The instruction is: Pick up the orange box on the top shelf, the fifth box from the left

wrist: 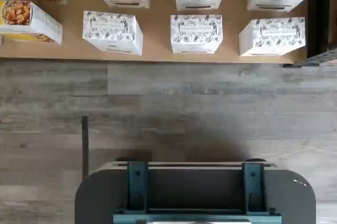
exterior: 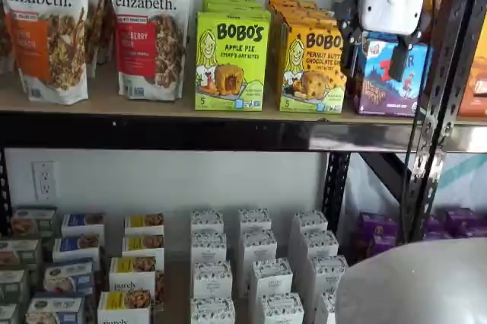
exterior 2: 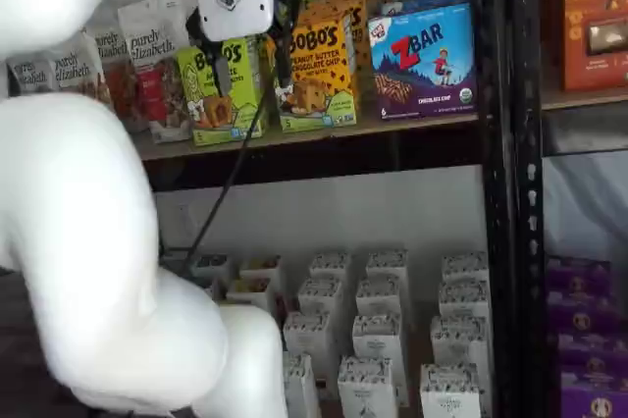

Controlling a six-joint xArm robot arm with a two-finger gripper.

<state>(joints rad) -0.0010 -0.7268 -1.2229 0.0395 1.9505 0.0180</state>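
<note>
I get even, soft indoor light in all three views; a bright glare streak runs along the top shelf (exterior: 228, 135) on its glossy black front rail; the white arm (exterior 2: 88, 241) close to the lens is blown out and blurred; the floor (wrist: 168, 108) shows a soft shadow just past the dark mount (wrist: 195, 192); the carton print stays readable.
</note>
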